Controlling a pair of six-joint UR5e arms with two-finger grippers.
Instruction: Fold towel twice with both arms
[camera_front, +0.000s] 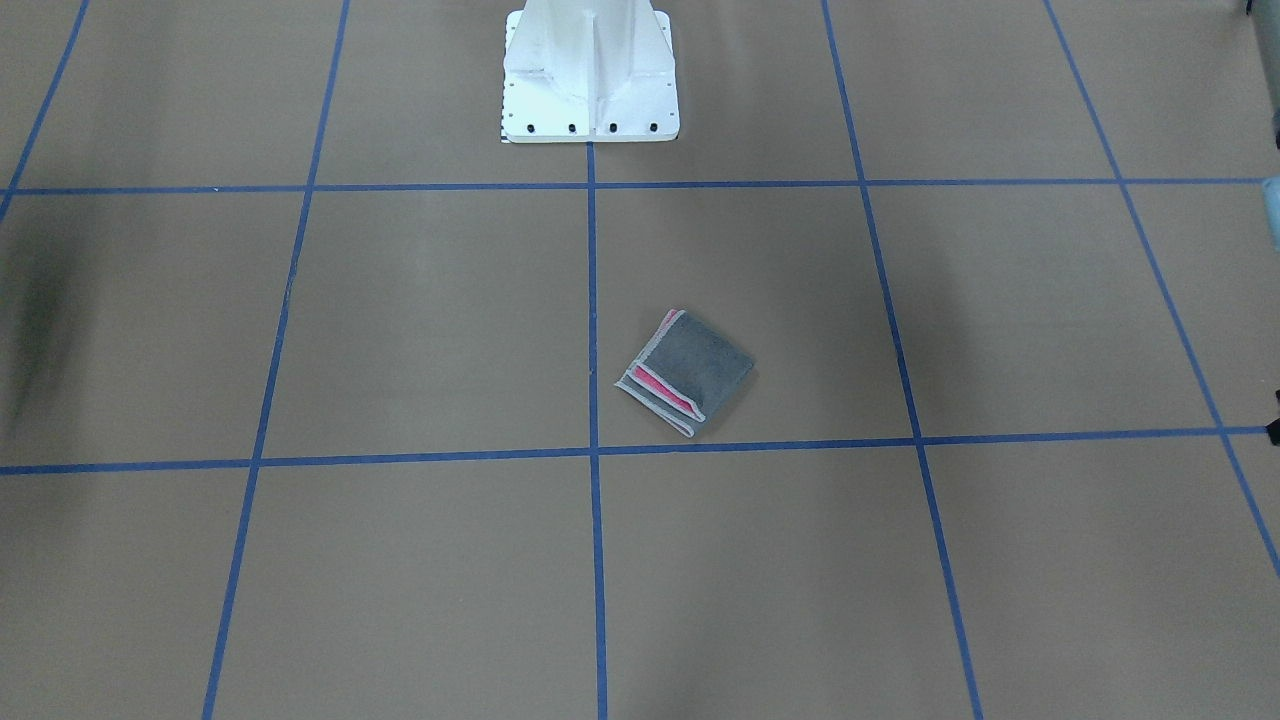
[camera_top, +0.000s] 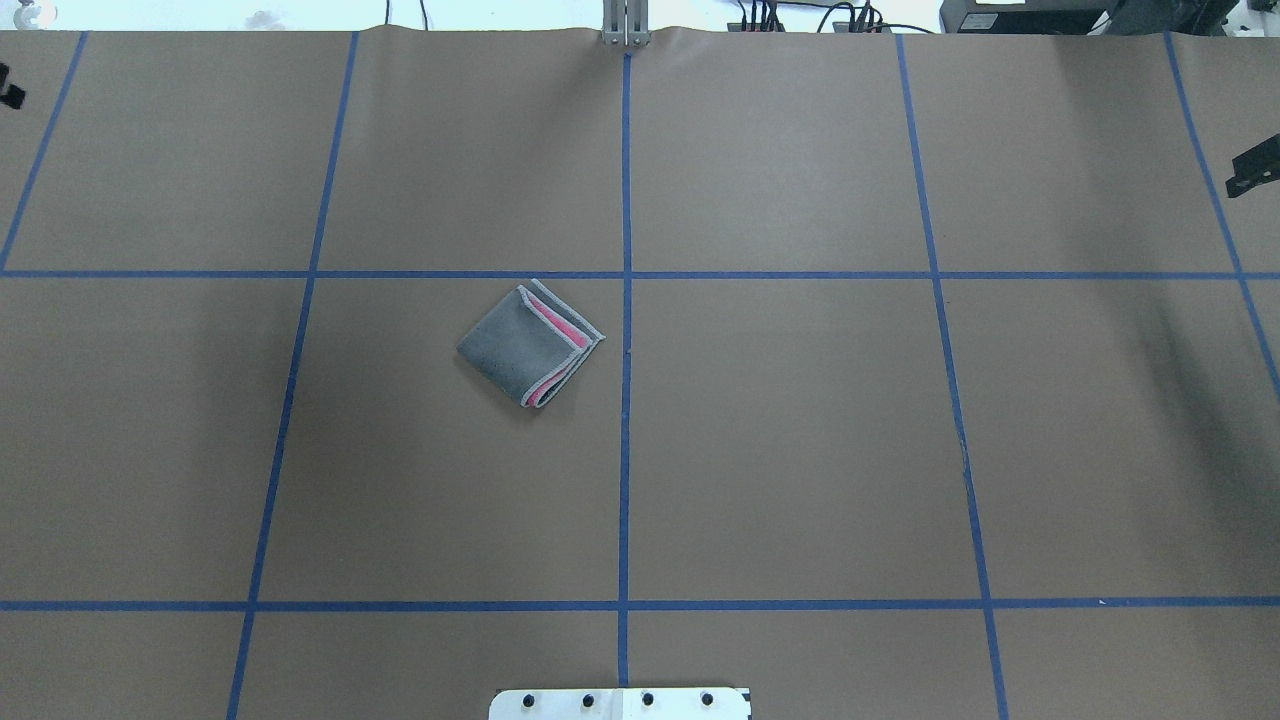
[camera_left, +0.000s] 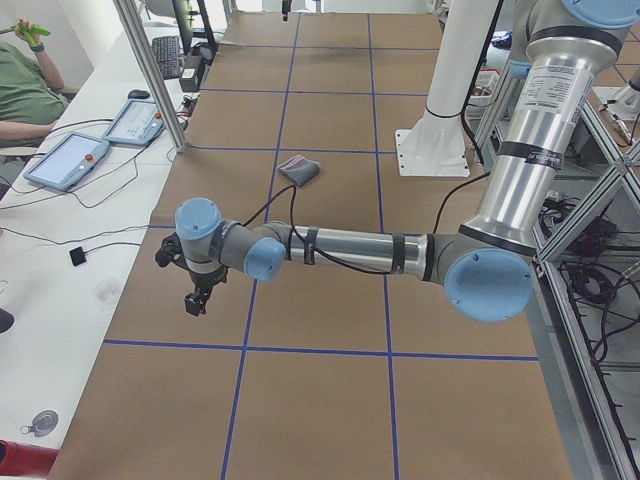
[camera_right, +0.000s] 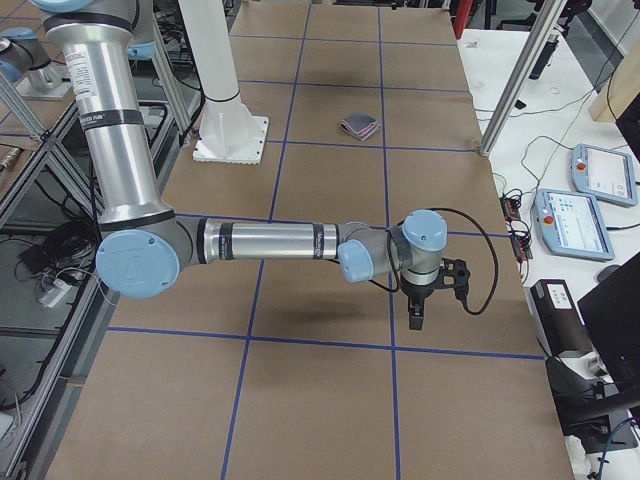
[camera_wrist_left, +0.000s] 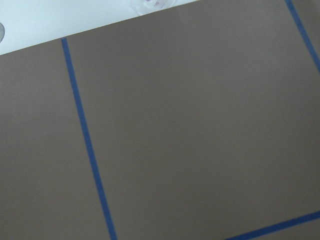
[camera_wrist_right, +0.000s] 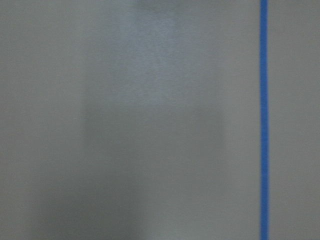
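The towel lies folded into a small square on the brown table, dark grey face up, with pink layers and light grey edging showing along two sides. It also shows in the overhead view and small in both side views. My left gripper hangs over the table's left end, far from the towel and holding nothing. My right gripper hangs over the right end, also far from it and holding nothing. Both are open. Both wrist views show bare table and blue tape, the left one also a strip of white bench.
The white pedestal stands at the robot side of the table. Blue tape lines divide the brown surface. A side bench with tablets and a seated person lies across the table from the pedestal.
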